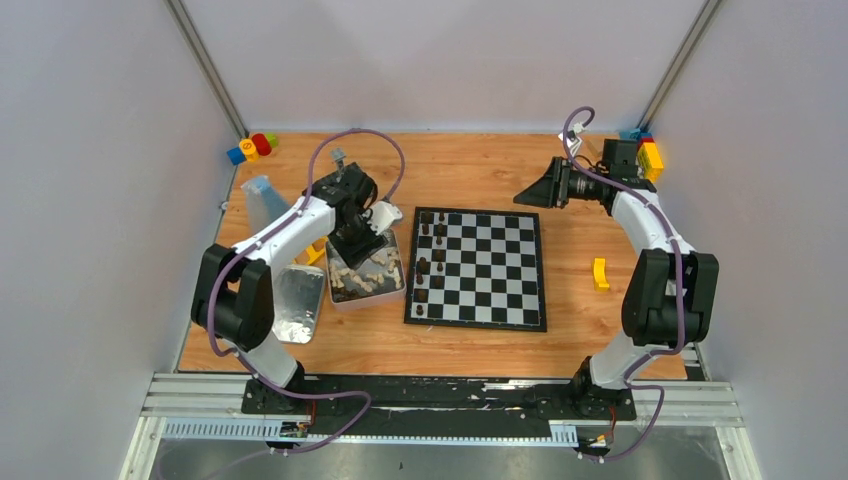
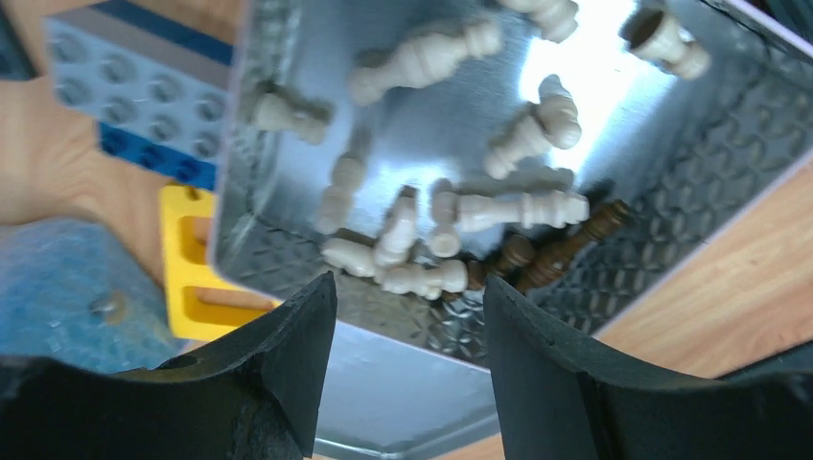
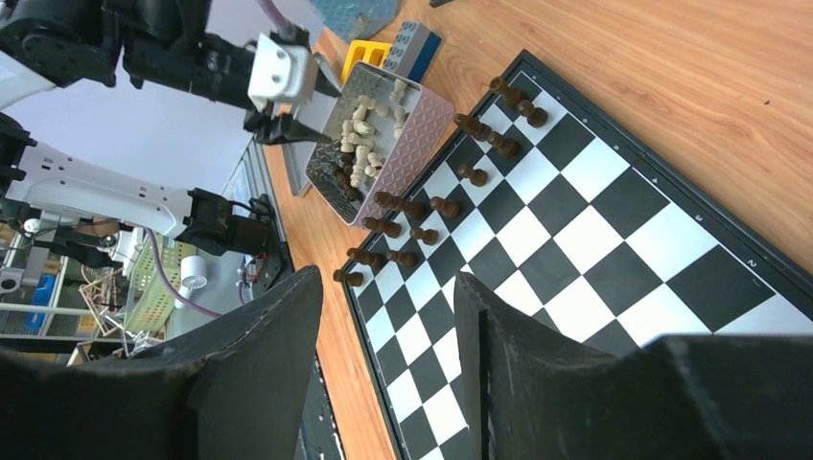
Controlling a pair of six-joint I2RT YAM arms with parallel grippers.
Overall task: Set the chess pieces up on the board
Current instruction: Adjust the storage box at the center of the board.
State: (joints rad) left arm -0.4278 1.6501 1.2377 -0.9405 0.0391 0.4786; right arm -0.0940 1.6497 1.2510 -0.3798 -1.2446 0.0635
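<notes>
Metal tin (image 2: 690,192): cream chess pieces (image 2: 508,206) heaped, some brown beneath, legible from all views | left gripper (image 2: 407,287): jaws apart, empty, above tin | board (image 3: 623,211): brown pieces (image 3: 443,204) on rows nearest tin, per right wrist | right gripper (image 3: 385,283): jaws apart, empty

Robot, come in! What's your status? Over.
Left end effector open, empty, over tin. Right end effector open, empty, by chessboard. Dark pieces partly set, cream pieces in tin. Nothing blocking.
</notes>
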